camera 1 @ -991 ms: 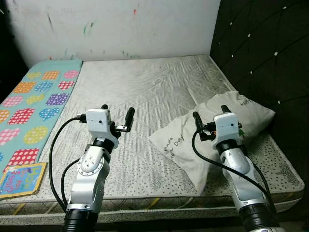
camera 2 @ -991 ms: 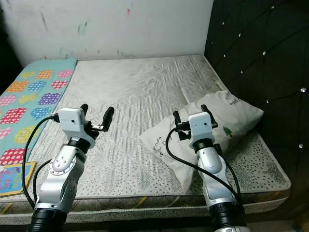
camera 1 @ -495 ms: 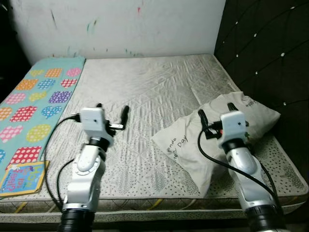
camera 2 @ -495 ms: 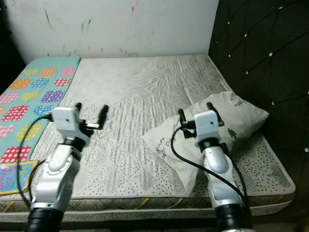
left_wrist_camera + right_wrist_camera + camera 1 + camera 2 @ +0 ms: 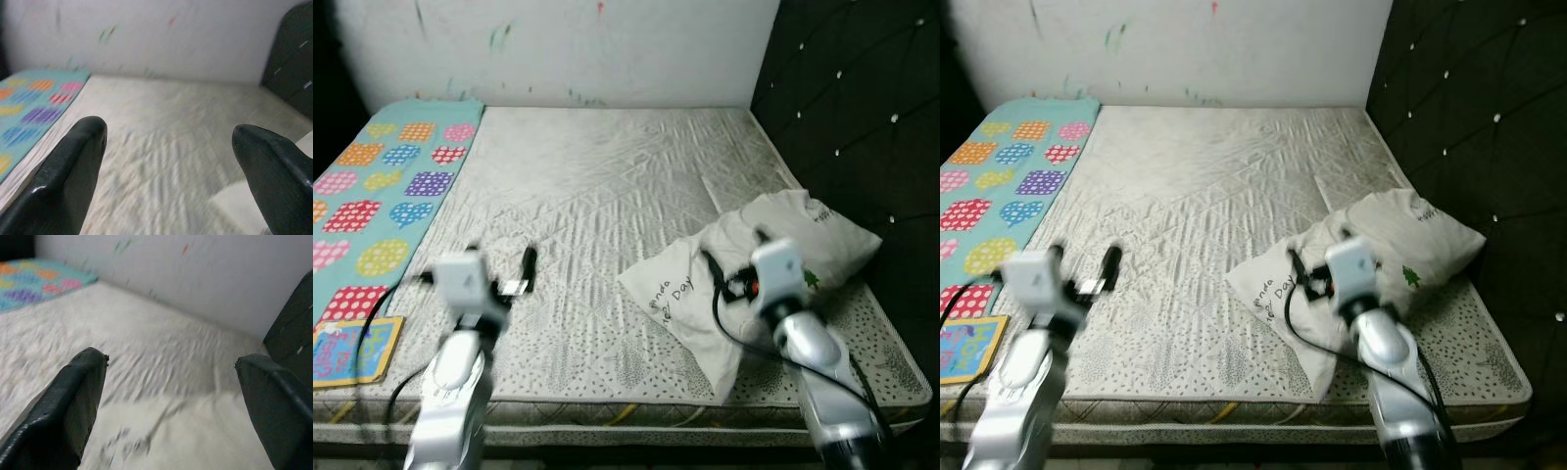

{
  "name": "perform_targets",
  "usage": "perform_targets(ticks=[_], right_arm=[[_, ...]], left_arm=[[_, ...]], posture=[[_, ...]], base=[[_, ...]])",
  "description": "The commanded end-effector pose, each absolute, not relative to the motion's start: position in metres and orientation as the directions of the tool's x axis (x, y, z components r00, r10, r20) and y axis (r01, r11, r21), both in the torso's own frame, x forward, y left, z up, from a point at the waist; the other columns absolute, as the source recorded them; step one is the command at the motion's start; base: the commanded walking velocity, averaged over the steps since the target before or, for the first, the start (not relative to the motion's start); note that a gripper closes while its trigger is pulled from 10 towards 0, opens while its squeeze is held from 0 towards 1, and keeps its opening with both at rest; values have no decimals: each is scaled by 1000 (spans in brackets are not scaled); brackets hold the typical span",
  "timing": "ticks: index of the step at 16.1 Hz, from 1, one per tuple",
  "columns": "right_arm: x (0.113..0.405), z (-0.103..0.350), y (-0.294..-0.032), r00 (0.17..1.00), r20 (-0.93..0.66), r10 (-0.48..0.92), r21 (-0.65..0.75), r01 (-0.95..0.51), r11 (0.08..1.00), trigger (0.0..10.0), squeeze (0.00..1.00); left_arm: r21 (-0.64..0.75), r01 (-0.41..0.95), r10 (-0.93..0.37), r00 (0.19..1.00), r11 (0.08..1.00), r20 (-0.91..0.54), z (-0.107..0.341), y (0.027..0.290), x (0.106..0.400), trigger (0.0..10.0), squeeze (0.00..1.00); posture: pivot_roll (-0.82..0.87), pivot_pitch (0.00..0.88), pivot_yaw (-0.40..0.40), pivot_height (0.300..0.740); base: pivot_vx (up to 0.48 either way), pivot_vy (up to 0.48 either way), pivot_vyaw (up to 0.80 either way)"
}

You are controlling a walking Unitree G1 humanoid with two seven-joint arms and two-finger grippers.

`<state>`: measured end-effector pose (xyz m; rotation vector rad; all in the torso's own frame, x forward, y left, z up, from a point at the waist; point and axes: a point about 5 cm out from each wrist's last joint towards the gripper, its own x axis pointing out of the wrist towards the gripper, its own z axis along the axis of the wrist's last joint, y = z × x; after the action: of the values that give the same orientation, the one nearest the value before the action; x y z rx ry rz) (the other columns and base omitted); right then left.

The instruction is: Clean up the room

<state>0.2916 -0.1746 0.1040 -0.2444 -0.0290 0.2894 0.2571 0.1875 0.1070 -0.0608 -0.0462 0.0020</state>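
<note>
A bare grey quilted mattress (image 5: 597, 186) lies in front of me. On its right side, beside the headboard, a white pillow (image 5: 822, 230) with printed writing and a small green tree lies askew. A teal blanket (image 5: 382, 186) with coloured dotted patches covers the left side, and a colourful children's book (image 5: 347, 351) rests near the front left corner. My left gripper (image 5: 501, 266) hovers open over the front of the mattress, holding nothing. My right gripper (image 5: 734, 257) is open high above the pillow's near end. Both arms look blurred.
A black tufted headboard (image 5: 862, 108) stands along the right side. A white wall (image 5: 568, 44) with small paint marks runs behind the bed. The mattress's front edge (image 5: 607, 411) is below my arms.
Both arms have dropped lower in the head views, the left one also drifting left. The camera has shifted a little. Both grippers stay open and empty.
</note>
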Motion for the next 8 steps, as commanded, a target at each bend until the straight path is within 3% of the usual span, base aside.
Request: perform_targets(ticks=[1,8], right_arm=[[287,103,-180,962,-34,272,-245,-272,930,10000,0],[281,99,-187,972,-97,215,-242,-232,942,10000,0]], left_arm=[[-46,-9,11,999,999,34,108,194,250,10000,0],[-43,23,-22,1000,999,9,111,188,241,10000,0]], posture=[[-64,0,-29,740],[-57,0,-29,740]], base=[[0,0,0],[0,0,0]])
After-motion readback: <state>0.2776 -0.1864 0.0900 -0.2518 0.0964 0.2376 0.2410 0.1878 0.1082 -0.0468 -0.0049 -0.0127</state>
